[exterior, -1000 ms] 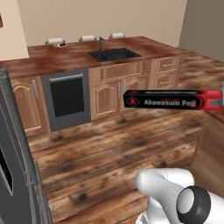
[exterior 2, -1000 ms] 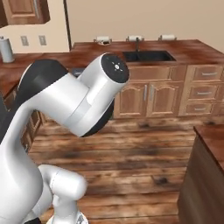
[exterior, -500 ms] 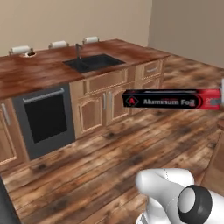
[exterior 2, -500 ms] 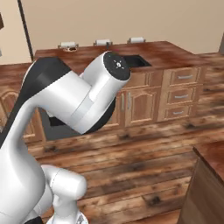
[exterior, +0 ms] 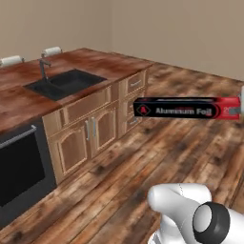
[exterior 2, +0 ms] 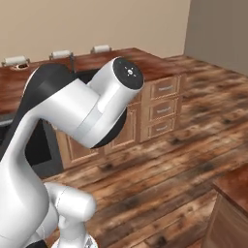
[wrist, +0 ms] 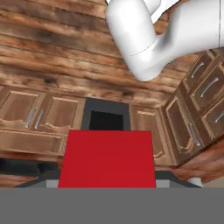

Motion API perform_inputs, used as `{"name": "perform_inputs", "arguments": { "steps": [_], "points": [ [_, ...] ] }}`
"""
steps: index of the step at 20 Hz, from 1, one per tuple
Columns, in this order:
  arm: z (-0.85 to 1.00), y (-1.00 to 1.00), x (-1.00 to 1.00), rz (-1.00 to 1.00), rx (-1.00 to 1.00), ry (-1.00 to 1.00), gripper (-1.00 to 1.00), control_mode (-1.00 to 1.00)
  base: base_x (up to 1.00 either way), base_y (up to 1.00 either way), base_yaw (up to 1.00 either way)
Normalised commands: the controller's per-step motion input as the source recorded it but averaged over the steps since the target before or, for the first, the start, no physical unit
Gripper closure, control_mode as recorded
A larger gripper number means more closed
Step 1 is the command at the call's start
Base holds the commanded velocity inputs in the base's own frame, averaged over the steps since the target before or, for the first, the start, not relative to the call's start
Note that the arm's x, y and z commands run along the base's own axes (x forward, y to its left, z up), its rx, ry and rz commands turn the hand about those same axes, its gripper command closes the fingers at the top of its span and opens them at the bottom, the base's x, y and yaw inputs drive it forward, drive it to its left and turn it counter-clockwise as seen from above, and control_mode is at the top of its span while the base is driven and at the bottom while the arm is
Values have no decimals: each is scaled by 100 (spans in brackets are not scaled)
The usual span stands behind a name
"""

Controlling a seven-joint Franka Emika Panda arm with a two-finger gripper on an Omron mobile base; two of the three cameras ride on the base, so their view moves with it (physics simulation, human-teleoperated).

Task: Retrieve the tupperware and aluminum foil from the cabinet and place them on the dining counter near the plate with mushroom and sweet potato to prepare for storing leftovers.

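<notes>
Aluminum foil carton (exterior: pixel 186 108) hangs level in mid-air above the plank floor (exterior: pixel 143 171), black along its length with white lettering and a red end at the right edge of the left base view. That red end meets a white part of the robot at the frame edge, and the carton lies well clear of the dining counter (exterior: pixel 28 102), which runs along the left with its black sink (exterior: pixel 64 83) and faucet (exterior: pixel 44 66) set into the dark reddish wood. In the hand view the red end of the carton (wrist: pixel 107 159) sits square between the gripper (wrist: pixel 107 183) parts at the bottom, with 2 dark slivers flanking it; the jaws are clamped on the carton's end. From the right base view the white arm (exterior 2: pixel 82 116) bends across the foreground, with the counter behind it and drawers (exterior 2: pixel 164 109) below its top.
</notes>
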Motion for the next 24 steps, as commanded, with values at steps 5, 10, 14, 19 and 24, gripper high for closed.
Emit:
{"name": "perform_inputs", "arguments": {
  "steps": [5,10,14,19,24],
  "points": [
    [0,0,0,0,0,0,100,100,100,14,-46],
    [0,0,0,0,0,0,100,100,100,14,-45],
    [0,0,0,0,0,0,100,100,100,12,-42],
    [0,0,0,0,0,0,100,100,100,1,-35],
    [0,0,0,0,0,0,100,100,100,4,-34]
  ]
}}
